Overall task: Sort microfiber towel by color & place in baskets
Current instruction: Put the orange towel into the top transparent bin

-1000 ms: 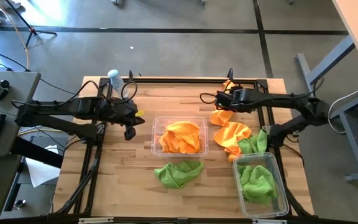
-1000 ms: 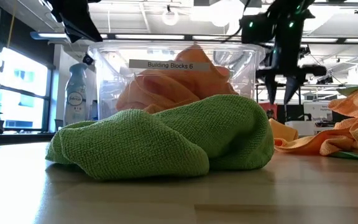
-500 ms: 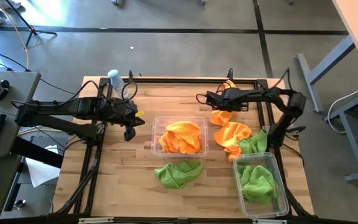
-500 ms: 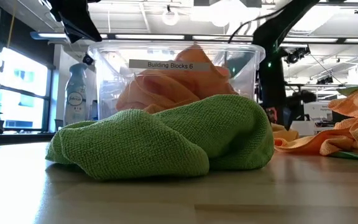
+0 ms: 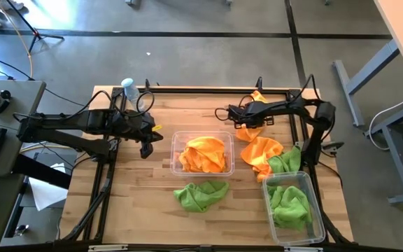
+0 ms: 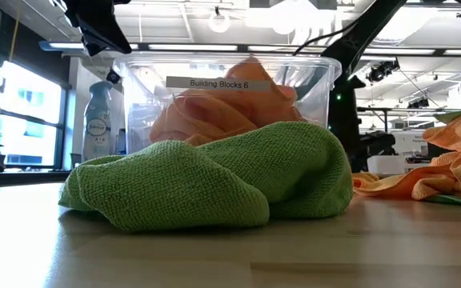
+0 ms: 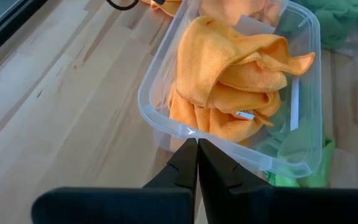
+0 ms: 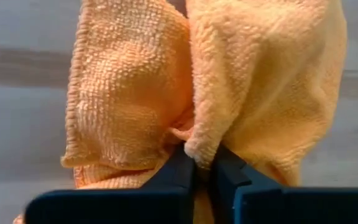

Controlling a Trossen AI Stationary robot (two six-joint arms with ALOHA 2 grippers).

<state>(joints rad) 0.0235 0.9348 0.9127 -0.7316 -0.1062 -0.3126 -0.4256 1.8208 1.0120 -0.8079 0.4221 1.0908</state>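
My right gripper is down at the far right of the table, shut on an orange towel, which fills the right wrist view. My left gripper is shut and empty, just left of the middle clear basket. That basket holds orange towels and also shows in the left wrist view. The right basket holds green towels. A green towel lies on the table in front of the middle basket. Another orange towel and a green towel lie between the baskets. My right gripper pinches a raised fold of the orange towel between its two fingers, coming from above and pointing down. Several layers bunch up at the fingertips. The rest of the towel lies on the table.
A bottle stands at the far left corner. Part of the held orange towel lies at the far edge behind my right gripper. Bare wood lies along the left side and the near left of the table.
My right gripper has gone down and a little toward the table's left, from above the table onto the orange towel at the far right. Its arm has folded in over the table. My left arm has kept still.
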